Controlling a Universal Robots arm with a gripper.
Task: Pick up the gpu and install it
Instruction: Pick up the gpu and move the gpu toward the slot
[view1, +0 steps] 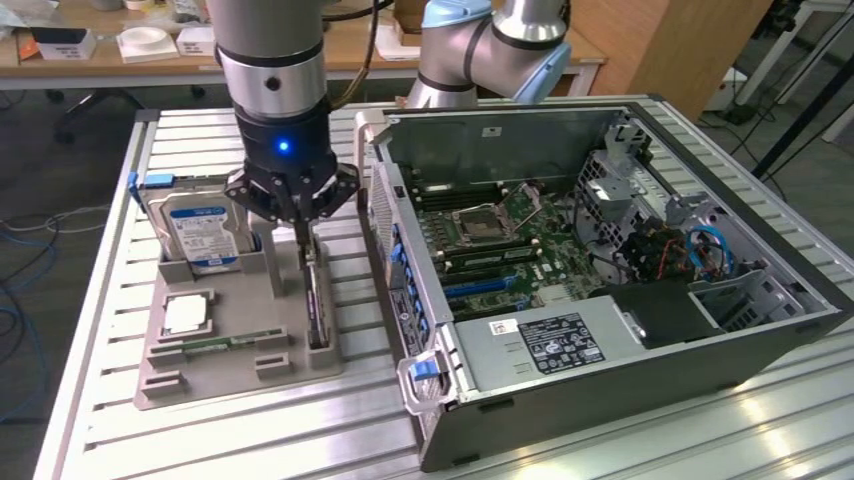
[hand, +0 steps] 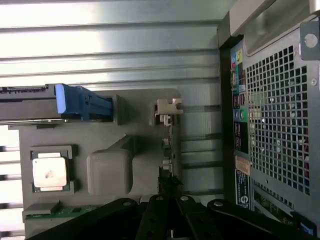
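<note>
Exterior view: thin black gpu (view1: 315, 305) on edge

My pincer (view1: 304, 222), closed and empty over the gpu (view1: 315, 305), sits in a narrow lane. The upright hard drive (view1: 200, 232) stands on the exterior view's left, with the raised grey block (view1: 278, 262) just beside the card. The wall of the computer case (view1: 395, 240) rises close on the exterior view's right. Straight up I see free room. The near part of the counter (view1: 267, 440) is bare, and the case is open on top.
</note>
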